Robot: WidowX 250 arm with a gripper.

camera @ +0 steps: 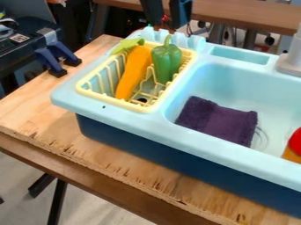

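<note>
Pale wood tops the table (35, 110) that we see running from the left side to the near edge. On it, toward the right, we have a toy sink (194, 147), light blue above and dark blue along its near side. A grey faucet (291, 61) stands at the sink's far right. At the sink's left end we find a yellow rack (111, 102) with slatted sides. To the right of it, we see a dark purple cloth (218, 119) lying in the left part of the basin.

Above the sink's far left edge hangs our black gripper (167, 22), its jaws apart, just beyond the rack and nearest to the vegetables there. We see the orange carrot (134, 70) lying aslant in the rack's left half, its green top at the far left rim and its tip toward the near side. Just to its right, we have the green pepper (167, 61) upright in the rack's far right part, stem up. At the right edge, we see part of a red and orange object (292, 154) in the basin.
</note>
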